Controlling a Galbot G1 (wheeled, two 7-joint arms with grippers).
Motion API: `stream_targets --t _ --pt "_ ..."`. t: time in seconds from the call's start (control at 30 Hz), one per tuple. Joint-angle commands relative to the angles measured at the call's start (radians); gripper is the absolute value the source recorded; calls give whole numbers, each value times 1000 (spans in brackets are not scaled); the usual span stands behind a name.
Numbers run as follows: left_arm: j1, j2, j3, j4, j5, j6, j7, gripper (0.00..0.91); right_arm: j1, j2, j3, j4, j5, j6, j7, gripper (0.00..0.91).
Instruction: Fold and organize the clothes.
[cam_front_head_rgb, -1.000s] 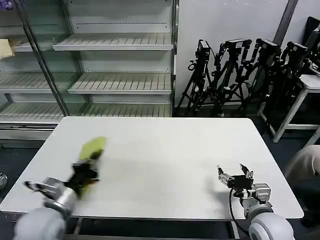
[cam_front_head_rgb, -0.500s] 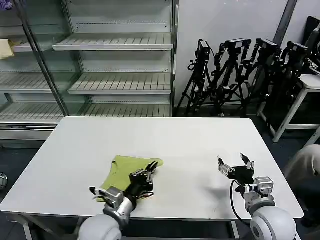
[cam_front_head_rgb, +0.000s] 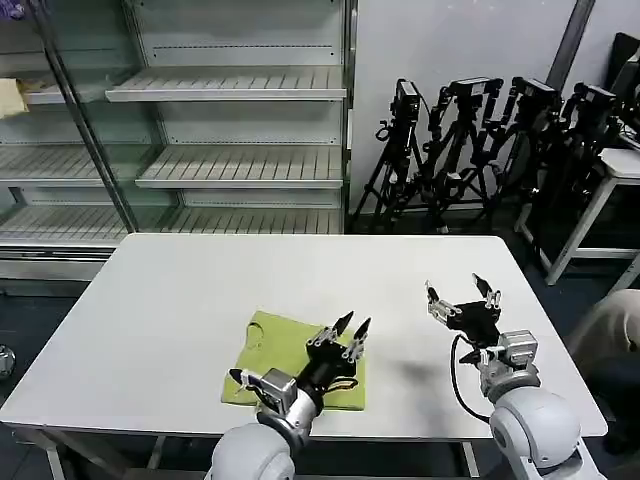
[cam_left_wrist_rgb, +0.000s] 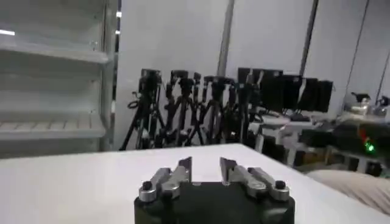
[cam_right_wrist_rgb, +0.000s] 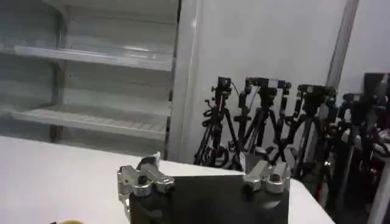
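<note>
The shirt (cam_front_head_rgb: 290, 360) lies folded at the table's (cam_front_head_rgb: 200, 290) 6 o'clock edge. Left gripper (cam_front_head_rgb: 352, 325) hovers over its right side, fingers apart, probably just let go. Right gripper (cam_front_head_rgb: 459, 293) waits at 4 o'clock, also spread.

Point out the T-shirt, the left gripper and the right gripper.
T-shirt (cam_front_head_rgb: 268, 351), head view, bare yellow-green cloth left of the gripper.
Left gripper (cam_front_head_rgb: 352, 324), head view, midway between its open fingertips.
Right gripper (cam_front_head_rgb: 459, 291), head view, midway between its open fingertips.

Metal shelves (cam_front_head_rgb: 240, 165) and black tripods (cam_front_head_rgb: 480, 150) stand behind the white table (cam_front_head_rgb: 200, 290).
</note>
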Motion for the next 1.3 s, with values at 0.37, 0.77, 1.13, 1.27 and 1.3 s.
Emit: stream_targets --t 0.37,0.77,1.13,1.27,1.3 --pt "85 131 -475 -33 60 -198 130 907 39 30 -35 -66 -100 99 -74 907" --pt "112 83 -561 10 95 -299 199 907 41 12 -69 -110 -113 160 -86 907" --pt "77 68 -532 41 163 -335 200 907 33 -1 -93 -118 -108 194 -96 907" --pt "70 98 -534 56 160 -349 197 907 15 11 -81 -84 -133 174 -102 907" --pt "69 113 -535 63 160 -363 196 907 12 14 -78 -84 -142 175 -103 907"
